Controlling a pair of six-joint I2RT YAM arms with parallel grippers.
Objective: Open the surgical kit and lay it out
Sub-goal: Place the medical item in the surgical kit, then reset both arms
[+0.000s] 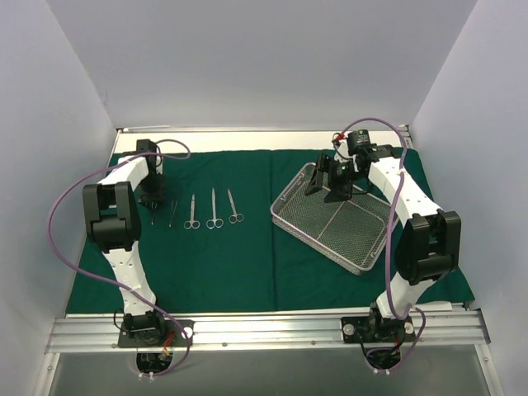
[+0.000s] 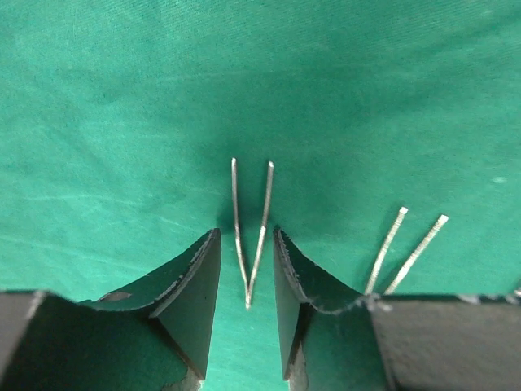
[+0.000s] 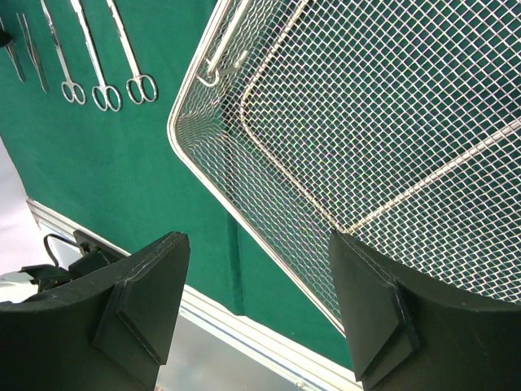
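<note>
Your drape [image 1: 247,272] lies open and flat across most of the top view, so the unwrapping looks done. On it, right of centre, sits the wire-mesh tray [image 1: 338,229], turned at an angle. No instrument shows inside it in either the top view or the right wrist view.

Left of centre runs a neat row: three scissors [image 1: 214,209] side by side, then two tweezers [image 1: 172,212] toward the left edge of the cloth. That makes five pieces out, so I judge the layout nearly complete.

Your right gripper [image 3: 256,244] hangs over the tray's rim with its jaws wide and nothing between them. Your left gripper [image 2: 247,236] sits low at the left end of the row, over the outermost tweezers [image 2: 248,293]. Its jaws are partly apart, one finger on each side of the joined end, with a gap showing on both sides, so it is not pinching.

What is left, as I read it: lift that arm clear without dragging the tweezers, then check the row's spacing.
</note>
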